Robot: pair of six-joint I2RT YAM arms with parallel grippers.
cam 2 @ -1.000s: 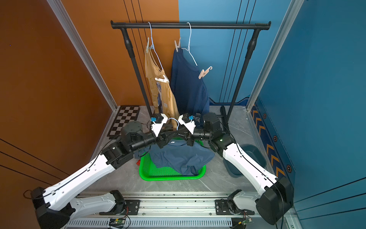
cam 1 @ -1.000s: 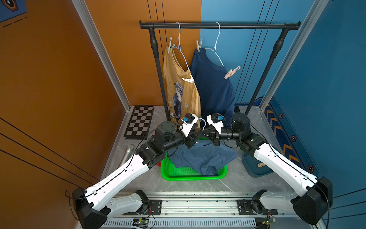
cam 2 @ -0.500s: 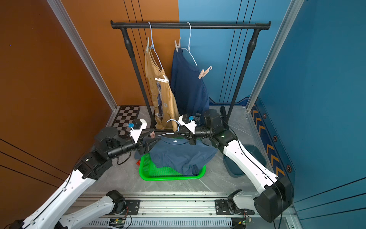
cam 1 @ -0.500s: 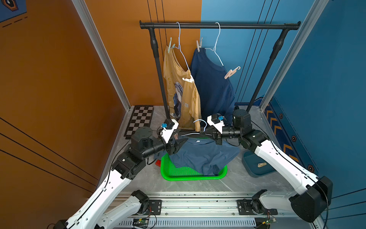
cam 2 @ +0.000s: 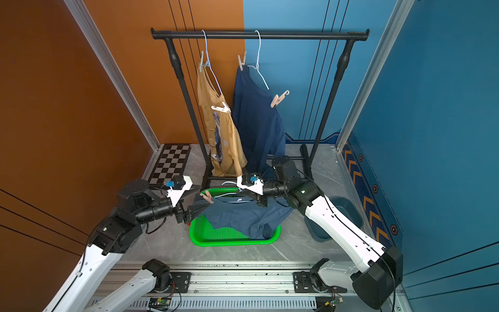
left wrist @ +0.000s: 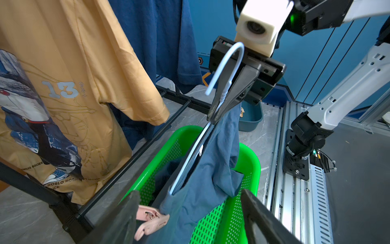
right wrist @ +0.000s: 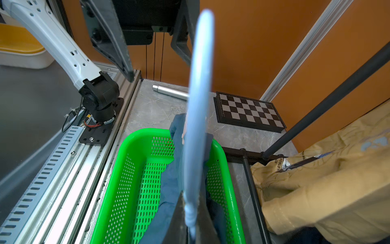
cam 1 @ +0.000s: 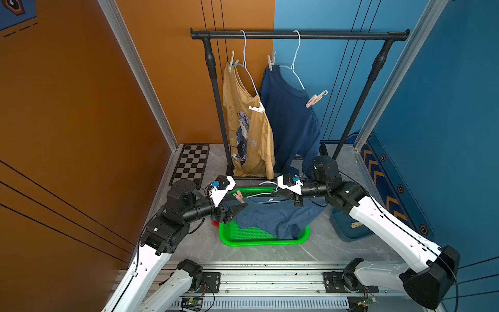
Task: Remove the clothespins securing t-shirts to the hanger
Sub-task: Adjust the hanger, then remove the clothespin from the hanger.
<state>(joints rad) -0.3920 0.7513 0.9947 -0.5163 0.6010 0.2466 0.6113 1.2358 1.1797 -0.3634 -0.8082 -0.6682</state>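
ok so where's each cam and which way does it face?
Top views: high behind the robot's base, looking down and forward at the clothes rack; both arms show, left gripper and right gripper near the green basket.
Left wrist: on the left arm, facing the right gripper across the basket; its own open fingers show up close.
Right wrist: on the right arm, facing the left gripper; its own fingers show, shut on the blurred hanger.
Shared: both wrist views show the basket and slate-blue shirt.

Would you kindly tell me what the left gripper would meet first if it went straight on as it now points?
Most likely the pink clothespin on the slate-blue t-shirt, just ahead of the left gripper and its open jaws; the shirt itself hangs right behind it. Exact depth is unclear.
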